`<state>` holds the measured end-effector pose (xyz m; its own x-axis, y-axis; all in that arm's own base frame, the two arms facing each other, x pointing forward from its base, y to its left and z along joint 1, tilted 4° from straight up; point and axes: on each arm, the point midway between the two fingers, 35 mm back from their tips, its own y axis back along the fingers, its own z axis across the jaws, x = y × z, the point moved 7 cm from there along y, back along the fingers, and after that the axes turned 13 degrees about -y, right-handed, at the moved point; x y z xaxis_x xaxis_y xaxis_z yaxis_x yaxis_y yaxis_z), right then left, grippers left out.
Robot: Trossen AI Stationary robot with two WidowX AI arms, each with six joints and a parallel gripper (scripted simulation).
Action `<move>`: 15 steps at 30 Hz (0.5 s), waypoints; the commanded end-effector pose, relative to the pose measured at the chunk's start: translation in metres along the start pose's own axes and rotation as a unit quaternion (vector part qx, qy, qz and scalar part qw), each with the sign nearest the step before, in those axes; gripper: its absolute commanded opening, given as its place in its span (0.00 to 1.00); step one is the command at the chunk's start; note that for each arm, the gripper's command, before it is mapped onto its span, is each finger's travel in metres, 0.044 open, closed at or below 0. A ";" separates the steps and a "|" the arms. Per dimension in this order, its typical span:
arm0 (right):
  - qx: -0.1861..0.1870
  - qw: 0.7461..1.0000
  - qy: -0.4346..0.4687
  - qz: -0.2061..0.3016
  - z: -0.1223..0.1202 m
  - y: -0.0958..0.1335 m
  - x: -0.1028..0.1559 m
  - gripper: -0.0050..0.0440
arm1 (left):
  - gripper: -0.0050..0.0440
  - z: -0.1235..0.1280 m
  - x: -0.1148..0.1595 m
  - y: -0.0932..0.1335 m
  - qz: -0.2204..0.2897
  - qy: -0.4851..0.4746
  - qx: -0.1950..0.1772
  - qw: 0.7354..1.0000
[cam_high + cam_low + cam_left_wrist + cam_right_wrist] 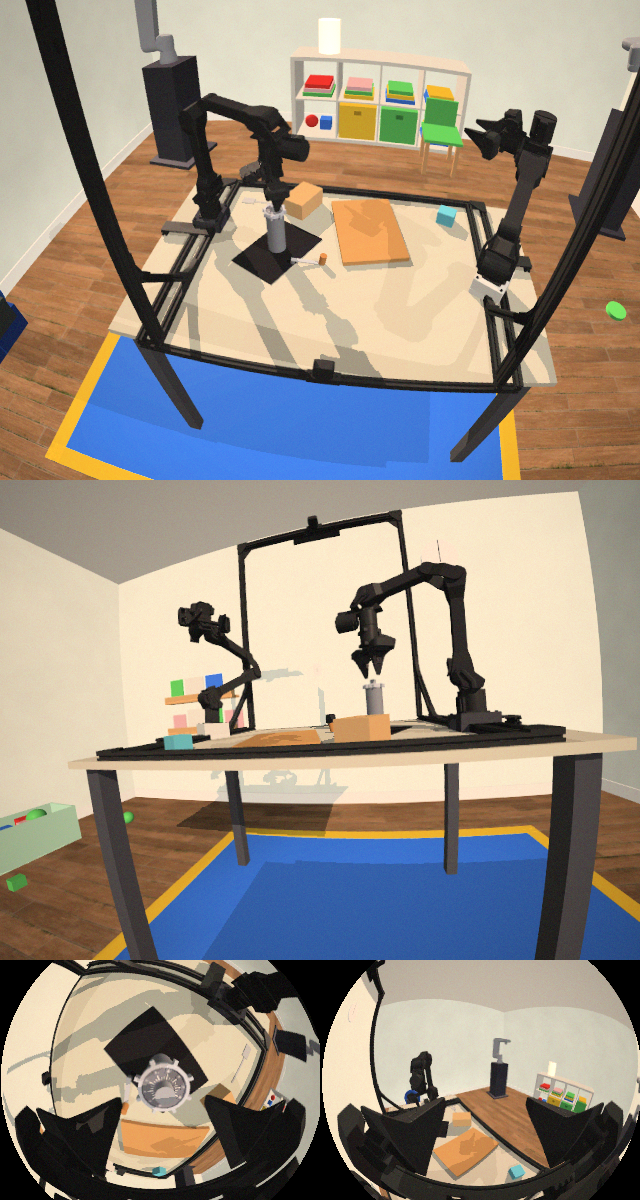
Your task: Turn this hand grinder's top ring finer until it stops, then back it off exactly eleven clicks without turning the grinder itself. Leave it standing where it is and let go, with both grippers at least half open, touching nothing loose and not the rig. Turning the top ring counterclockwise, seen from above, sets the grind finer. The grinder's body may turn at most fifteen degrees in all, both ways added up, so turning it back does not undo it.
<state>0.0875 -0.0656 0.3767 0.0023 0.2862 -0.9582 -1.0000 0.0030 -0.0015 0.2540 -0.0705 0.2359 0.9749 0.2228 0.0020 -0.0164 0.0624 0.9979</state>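
The grey hand grinder stands upright on a black mat at the table's far left. Its notched top ring shows from above in the left wrist view. My left gripper hangs open just above the ring, fingers pointing down, touching nothing; it also shows in the exterior view above the grinder. My right gripper is open and empty, raised high at the far right, pointing inward across the table toward the left arm and the shelf.
A tan box sits just behind the grinder. An orange board lies mid-table, with a teal cube at the far right. A small white tool with an orange cylinder lies by the mat. A black frame rims the table.
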 end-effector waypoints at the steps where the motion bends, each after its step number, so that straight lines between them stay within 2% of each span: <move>1: -0.001 1.000 -0.004 0.000 0.000 0.000 0.000 0.92 | 0.92 0.000 0.000 -0.008 -0.002 0.002 0.002 1.000; 15: -0.001 1.000 -0.004 0.000 0.000 0.000 0.000 0.92 | 0.92 0.000 0.001 -0.028 -0.004 0.003 0.002 1.000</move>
<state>0.0875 -0.0656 0.3767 0.0021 0.2862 -0.9582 -1.0000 0.0025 -0.0015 0.2557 -0.0720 0.2150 0.9744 0.2250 0.0001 -0.0144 0.0620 0.9980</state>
